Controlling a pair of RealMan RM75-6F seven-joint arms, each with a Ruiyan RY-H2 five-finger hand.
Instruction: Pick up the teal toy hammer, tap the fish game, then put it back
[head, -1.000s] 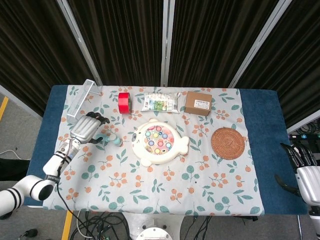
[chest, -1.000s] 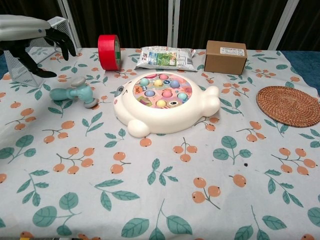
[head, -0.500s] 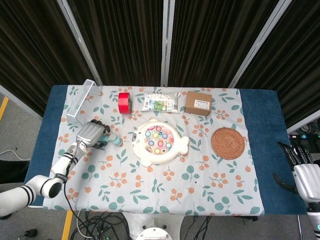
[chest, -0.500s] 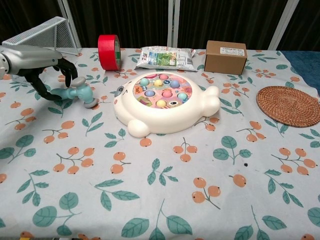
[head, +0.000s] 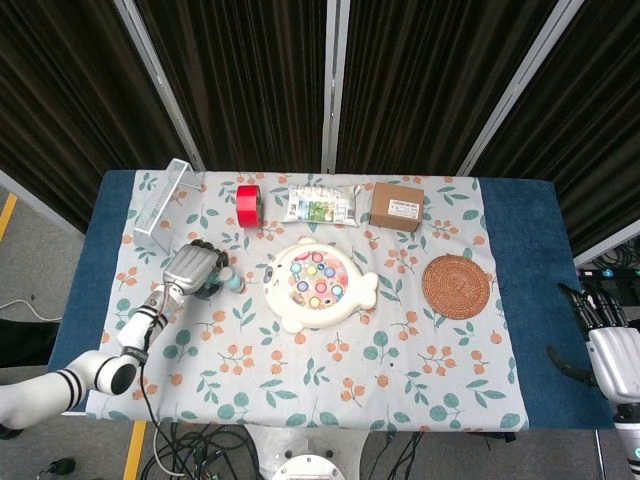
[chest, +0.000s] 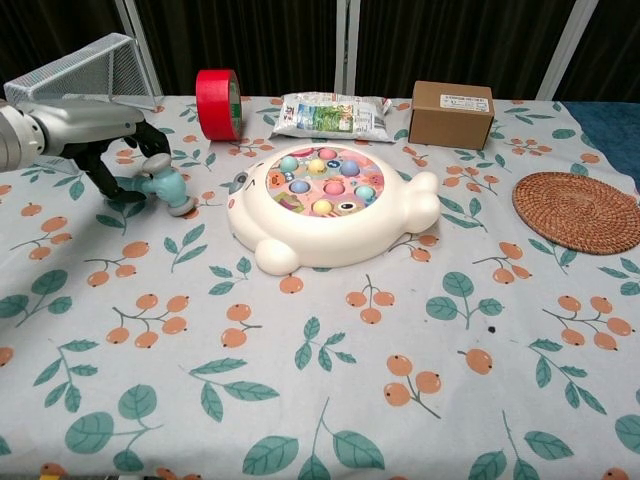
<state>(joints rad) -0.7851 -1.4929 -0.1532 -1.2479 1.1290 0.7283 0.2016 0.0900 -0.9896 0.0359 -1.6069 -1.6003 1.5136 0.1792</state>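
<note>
My left hand (chest: 105, 135) curls over the teal toy hammer (chest: 163, 184) lying left of the fish game (chest: 330, 205), grip seemingly closing but unclear. Right hand (head: 612, 350) hangs off the table's (head: 530, 300) right edge, fingers apart, holding nothing.

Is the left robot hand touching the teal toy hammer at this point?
Touching. In the chest view the left robot hand has its dark fingers wrapped around the handle of the teal toy hammer, whose head sits at the tablecloth.
</note>
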